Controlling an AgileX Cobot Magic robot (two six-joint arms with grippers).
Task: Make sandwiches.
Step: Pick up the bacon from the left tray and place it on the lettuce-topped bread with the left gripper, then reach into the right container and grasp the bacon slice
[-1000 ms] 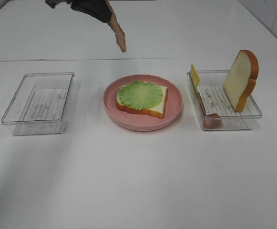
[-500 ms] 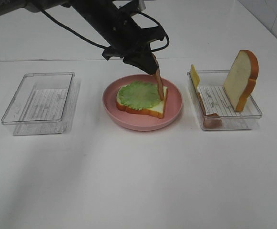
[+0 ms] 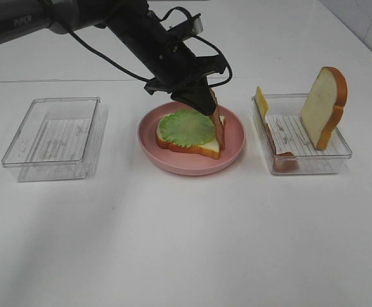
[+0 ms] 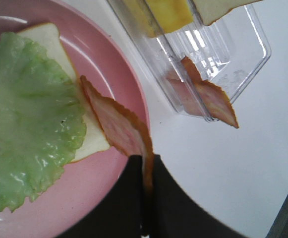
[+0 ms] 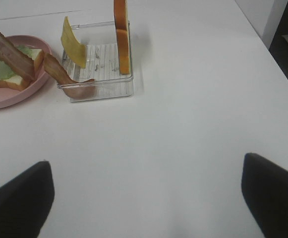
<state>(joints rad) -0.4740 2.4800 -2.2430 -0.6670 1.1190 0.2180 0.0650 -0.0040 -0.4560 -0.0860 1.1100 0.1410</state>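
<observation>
Moved since earlier: the left gripper has come lower over the pink plate. The bacon strip it carries now reaches down to the bread slice rather than hanging higher.
Exterior high, left gripper: clenched on the upper end of the bacon strip, which stands steeply tilted at the right edge of the lettuce.
Exterior high, stack: the bread slice lies flat on the pink plate at mid-desk, with the lettuce spread on top of it.
Exterior high, right tray: holds an upright bread slice at its right side, cheese leaning at the far left corner, and a second bacon strip along the left wall.
Exterior high, left tray: well apart from the plate, on the left.
Left wrist, bacon strip: pinched between the dark fingers. Its free end is on the bare white margin of the bread slice, just beside the lettuce.
Left wrist, second bacon strip: leans on the tray wall, with one end poking over the rim.
Right wrist, right gripper: released, fingers spread wide with nothing between them. It hangs above bare desk, well apart from the right tray.
</observation>
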